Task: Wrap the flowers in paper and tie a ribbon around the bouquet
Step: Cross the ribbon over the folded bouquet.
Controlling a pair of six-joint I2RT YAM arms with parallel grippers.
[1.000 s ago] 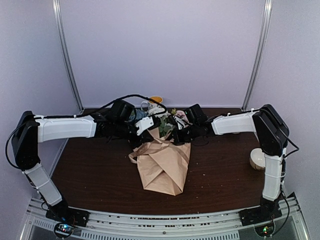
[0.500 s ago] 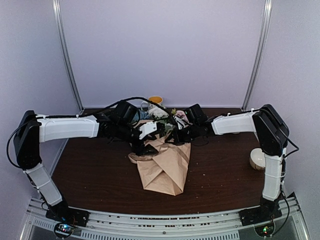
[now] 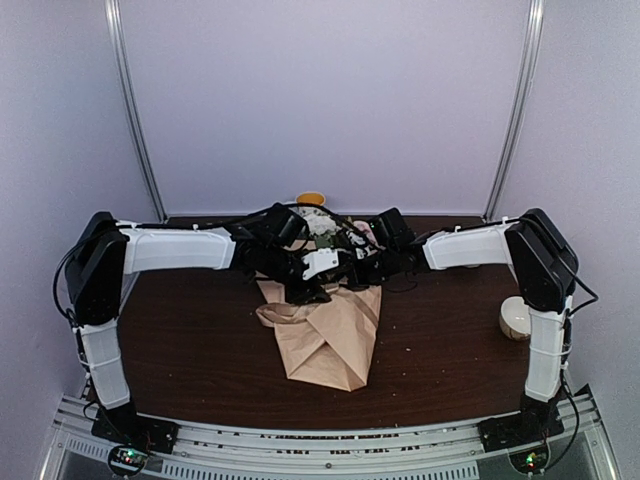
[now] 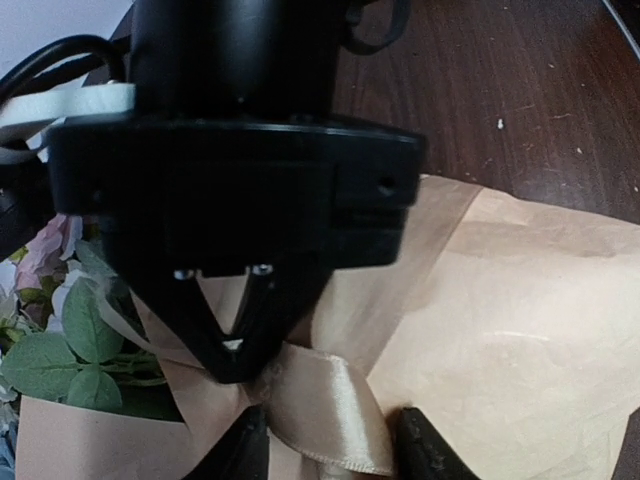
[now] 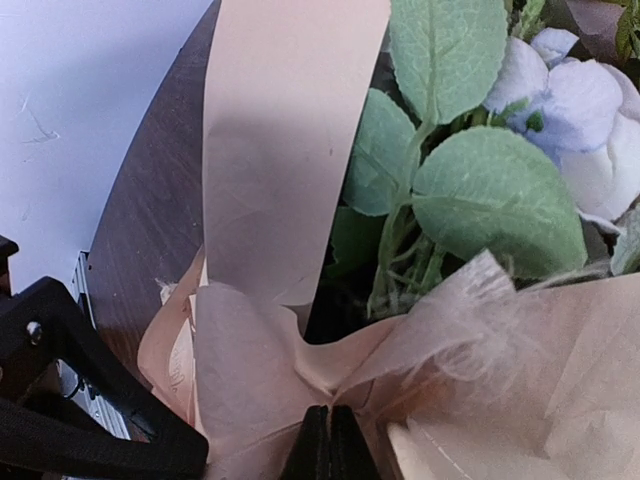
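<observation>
Ribbon (image 4: 325,400) lies between spread left gripper (image 4: 333,452) jaws; right gripper (image 5: 320,430) jaws pinch it at 12 o'clock end of bouquet (image 3: 330,340).

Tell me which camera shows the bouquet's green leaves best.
The right wrist view: the leaves fill its upper right, veins sharp. The left wrist view catches a few at its left edge; the top view barely shows them.
</observation>
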